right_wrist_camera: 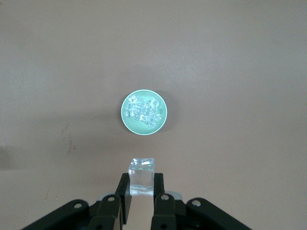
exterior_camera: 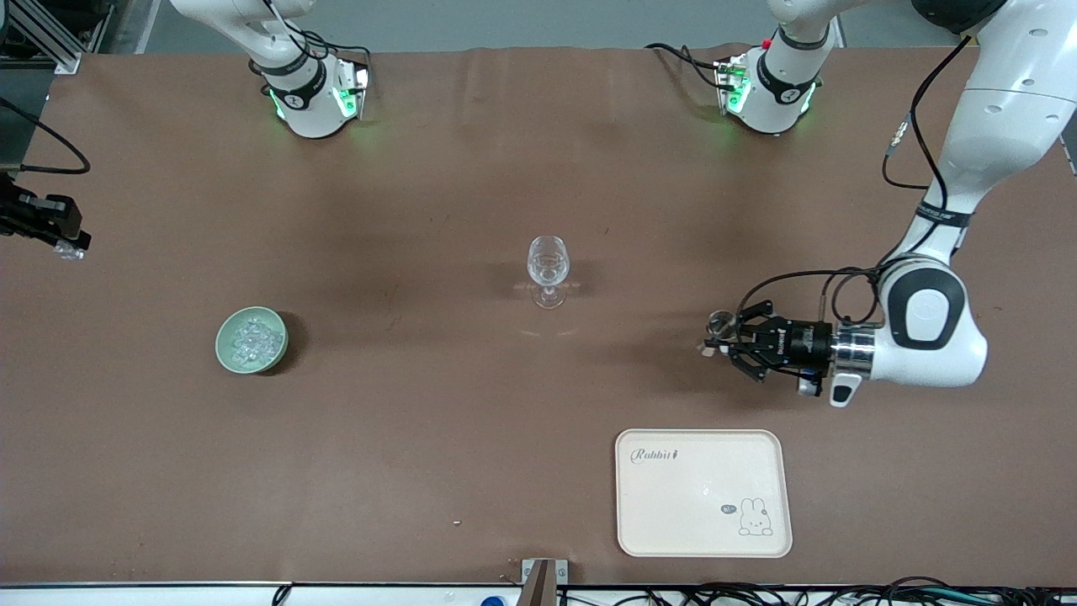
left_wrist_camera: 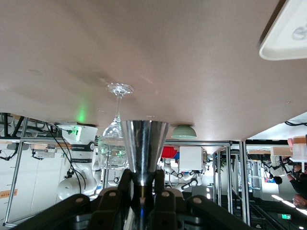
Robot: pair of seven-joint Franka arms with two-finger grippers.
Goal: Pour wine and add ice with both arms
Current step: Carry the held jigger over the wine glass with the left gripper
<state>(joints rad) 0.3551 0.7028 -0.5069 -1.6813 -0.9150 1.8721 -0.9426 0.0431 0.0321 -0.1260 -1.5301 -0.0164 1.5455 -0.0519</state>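
At mid-counter stands the wine glass [exterior_camera: 548, 268], upright and alone; whether it holds any liquid I cannot tell, and no ice shows in it. Most of the ice [exterior_camera: 252, 338] lies heaped in a green bowl [exterior_camera: 227, 352], which sits toward the right arm's end of the counter and nearer the front camera than the glass. One clear cube [right_wrist_camera: 142, 176] is out of the bowl, pinched between the closed fingers of the right end effector [right_wrist_camera: 141, 194], which hangs high over the counter at that arm's end, looking down on the bowl. The left end effector [exterior_camera: 722, 343] is shut on a small conical metal cup [left_wrist_camera: 143, 149], held level over bare counter toward the left arm's end, well apart from the glass. A cream tray [exterior_camera: 703, 492] with a rabbit print lies nearer the front camera, with nothing on it.

Judging by this, both pickups are made, but neither delivery is: the cup is not yet at the glass to pour, and the cube has yet to be carried over and dropped in.
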